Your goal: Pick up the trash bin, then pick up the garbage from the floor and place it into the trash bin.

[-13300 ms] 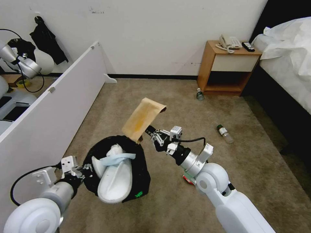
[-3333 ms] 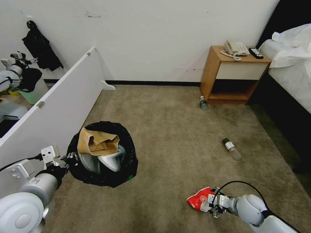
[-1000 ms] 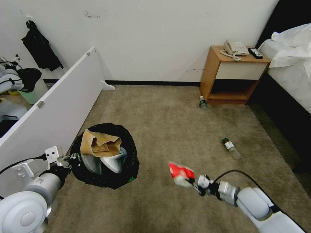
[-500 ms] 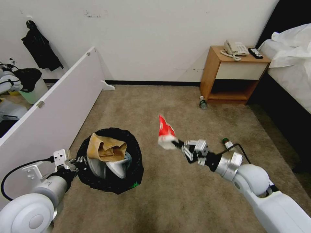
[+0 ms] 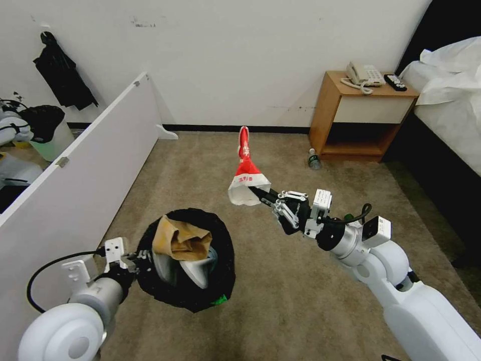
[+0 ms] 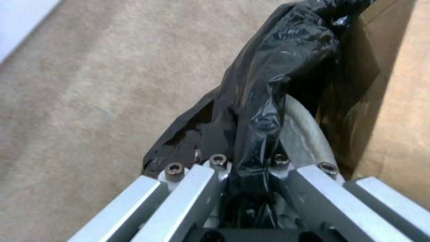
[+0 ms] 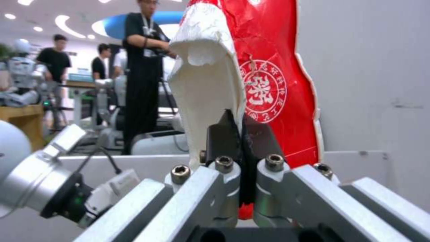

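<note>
Right hand [image 5: 264,194], clamped on the crinkled red-and-white wrapper [image 5: 245,175], is now raising it off the beige carpet floor [image 5: 280,281] toward the black-bag-lined bin [image 5: 223,250], which the left hand [image 5: 134,256] is gripping by its rim.

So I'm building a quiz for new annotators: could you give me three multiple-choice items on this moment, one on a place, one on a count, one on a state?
1. Where is the red-and-white crumpled wrapper?
A. in the air, held by the right gripper
B. on the carpet
C. inside the bin

2. How many clear bottles lie by the wooden nightstand?
A. none
B. one
C. three

3. The black-bag-lined round trash bin is:
A. empty
B. tipped over
C. holding a brown paper bag

Key: A, the fingers pinch its lower edge; B, a single bottle lies at its foot; C, the bag sits on top while the left gripper grips the rim.
</note>
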Available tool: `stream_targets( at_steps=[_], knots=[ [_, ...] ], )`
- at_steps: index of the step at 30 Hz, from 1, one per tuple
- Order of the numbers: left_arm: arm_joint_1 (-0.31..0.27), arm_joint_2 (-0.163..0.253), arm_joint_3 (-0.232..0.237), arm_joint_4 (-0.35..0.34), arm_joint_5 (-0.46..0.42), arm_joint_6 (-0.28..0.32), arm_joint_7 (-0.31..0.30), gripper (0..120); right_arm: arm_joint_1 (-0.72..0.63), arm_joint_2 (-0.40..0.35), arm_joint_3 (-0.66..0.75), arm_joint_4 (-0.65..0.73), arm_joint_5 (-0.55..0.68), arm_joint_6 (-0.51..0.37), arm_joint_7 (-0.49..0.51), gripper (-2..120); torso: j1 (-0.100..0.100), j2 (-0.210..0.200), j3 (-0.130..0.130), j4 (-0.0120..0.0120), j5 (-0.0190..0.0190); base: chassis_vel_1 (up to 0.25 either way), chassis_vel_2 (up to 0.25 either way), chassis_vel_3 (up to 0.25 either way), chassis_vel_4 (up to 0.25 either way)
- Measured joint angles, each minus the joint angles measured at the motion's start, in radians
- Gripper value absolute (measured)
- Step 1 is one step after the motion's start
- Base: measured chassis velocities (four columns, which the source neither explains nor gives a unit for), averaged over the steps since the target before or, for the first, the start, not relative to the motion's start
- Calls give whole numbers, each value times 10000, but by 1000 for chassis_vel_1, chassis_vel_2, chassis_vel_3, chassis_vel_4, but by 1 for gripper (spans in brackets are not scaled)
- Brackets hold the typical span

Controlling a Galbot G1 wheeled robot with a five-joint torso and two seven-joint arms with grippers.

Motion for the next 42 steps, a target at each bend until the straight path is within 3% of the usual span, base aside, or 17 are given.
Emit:
stream_targets(
  at_steps=[7, 13, 42],
  knots=[
    [-16, 24, 440, -126, -46, 0, 53, 1, 28, 46, -392, -104, -342, 83, -310, 0, 0, 0, -1, 0, 0, 0, 0, 0, 0],
    [-39, 29, 656, -276, -147, 0, 88, 1, 11, 207, -925, -532, -1566, 314, -793, 0, 0, 0, -1, 1, 1, 0, 0, 0, 0],
    [145, 90, 262, -815, -735, 0, 81, 1, -168, 331, -627, -1375, -4820, 1046, -1586, 0, 0, 0, 0, 0, 1, 0, 0, 0, 0]
  ],
)
